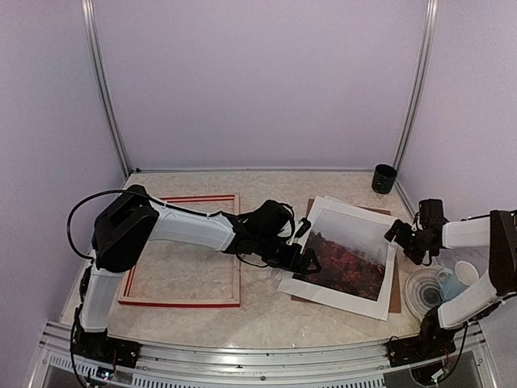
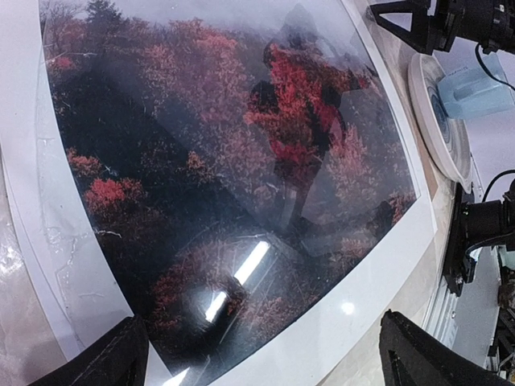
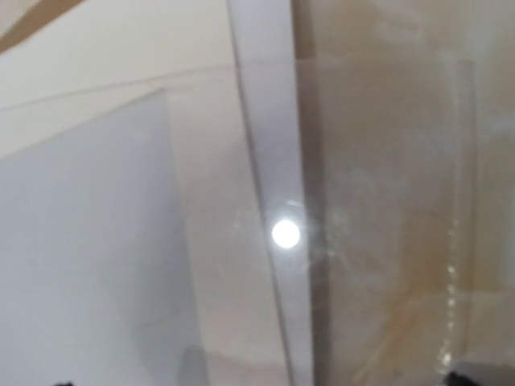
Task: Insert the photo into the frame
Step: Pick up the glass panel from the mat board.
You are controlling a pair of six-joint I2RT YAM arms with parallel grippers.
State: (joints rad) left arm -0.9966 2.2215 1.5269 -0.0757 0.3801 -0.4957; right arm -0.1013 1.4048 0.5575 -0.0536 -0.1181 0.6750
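Top external: one photo (image 1: 347, 255), one frame (image 1: 182, 304); left fingers (image 1: 310, 262), right fingers (image 1: 396, 233) spread wide.

Shiny print, matt board
The photo (image 1: 349, 257) is paper with a glossy, light-reflecting surface; the frame (image 1: 181, 303) looks smooth and red-painted; the table (image 1: 266, 322) is smooth and marbled; the brown board (image 1: 395, 293) is matt.
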